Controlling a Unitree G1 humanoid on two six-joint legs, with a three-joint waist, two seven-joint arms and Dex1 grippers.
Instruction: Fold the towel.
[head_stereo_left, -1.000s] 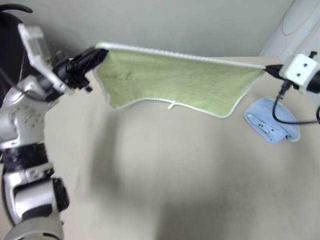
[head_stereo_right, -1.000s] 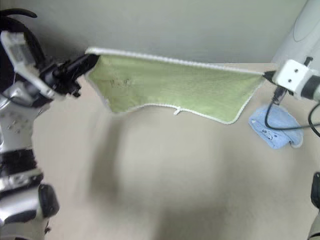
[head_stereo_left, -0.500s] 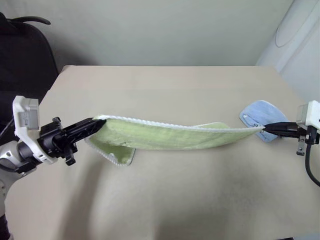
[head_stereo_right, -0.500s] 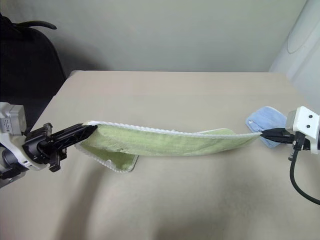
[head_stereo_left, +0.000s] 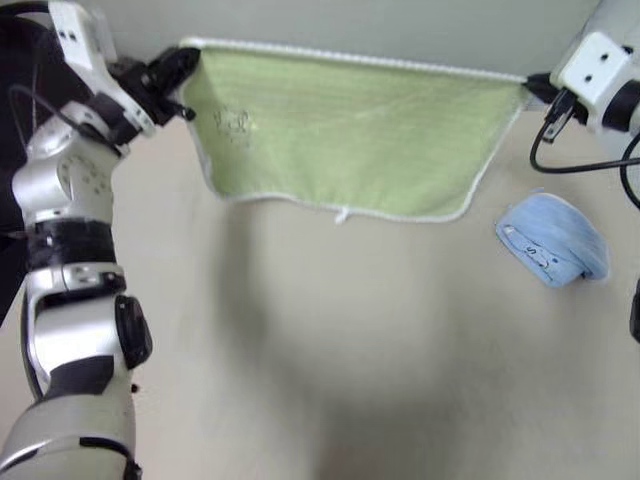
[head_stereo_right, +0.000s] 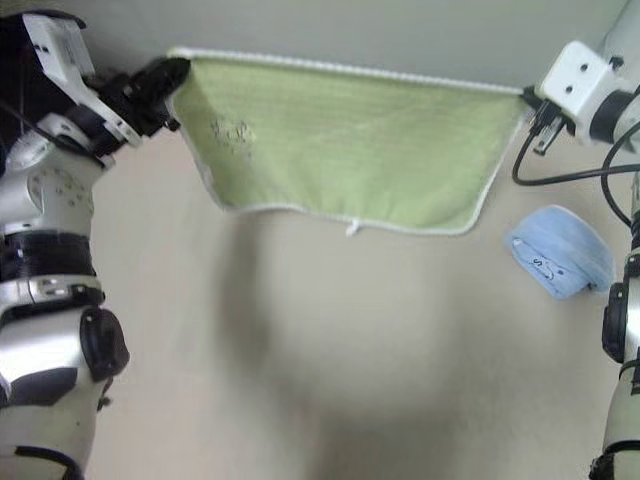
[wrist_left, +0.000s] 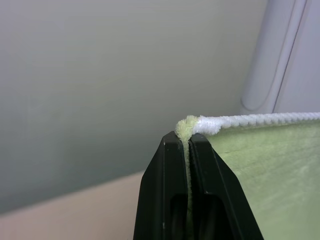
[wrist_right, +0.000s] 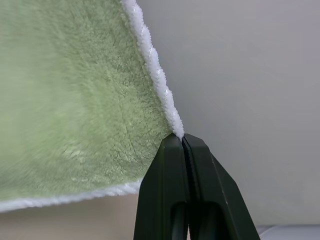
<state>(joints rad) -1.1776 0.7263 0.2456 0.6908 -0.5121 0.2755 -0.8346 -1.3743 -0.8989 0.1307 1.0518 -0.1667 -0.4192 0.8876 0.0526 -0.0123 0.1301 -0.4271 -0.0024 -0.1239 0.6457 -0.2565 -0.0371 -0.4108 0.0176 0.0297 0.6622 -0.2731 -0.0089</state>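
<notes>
The light green towel (head_stereo_left: 350, 130) with white edging hangs stretched in the air above the beige table (head_stereo_left: 330, 330), its small logo near the left end. My left gripper (head_stereo_left: 188, 62) is shut on the towel's upper left corner, seen close up between its black fingers (wrist_left: 172, 165). My right gripper (head_stereo_left: 530, 85) is shut on the upper right corner (wrist_right: 175, 131). The towel's lower edge hangs free above the table, with a small white loop at its middle.
A light blue bunched cloth (head_stereo_left: 553, 240) lies on the table at the right, below the right gripper. A grey wall stands behind the table, and a white rounded object rises at the far right (wrist_left: 280, 55).
Both grippers have risen with the towel's corners, lifting it from a low sag on the table half a second ago into a hanging sheet. The head view has tilted.
</notes>
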